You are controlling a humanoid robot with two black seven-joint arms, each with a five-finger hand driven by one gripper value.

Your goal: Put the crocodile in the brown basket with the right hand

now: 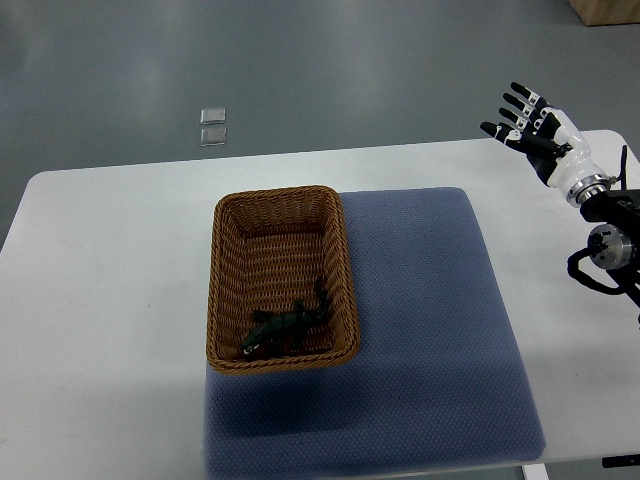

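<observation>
My right robot hand (pixel 530 125) hung over the far right corner of the tabletop (pixel 110 260) — fingers spread, holding nothing — while the crocodile (pixel 288 328) lay inside the brown basket (pixel 225 290), at its near end

right hand (pixel 530 128) raised at right edge | fingers (pixel 517 97) spread, empty | wrist angled up-left | left arm unseen

Crocodile (pixel 288 325) lies in the near end of the brown basket (pixel 226 290); my right robot hand (pixel 530 125) hangs empty, fingers spread, well apart.
</observation>
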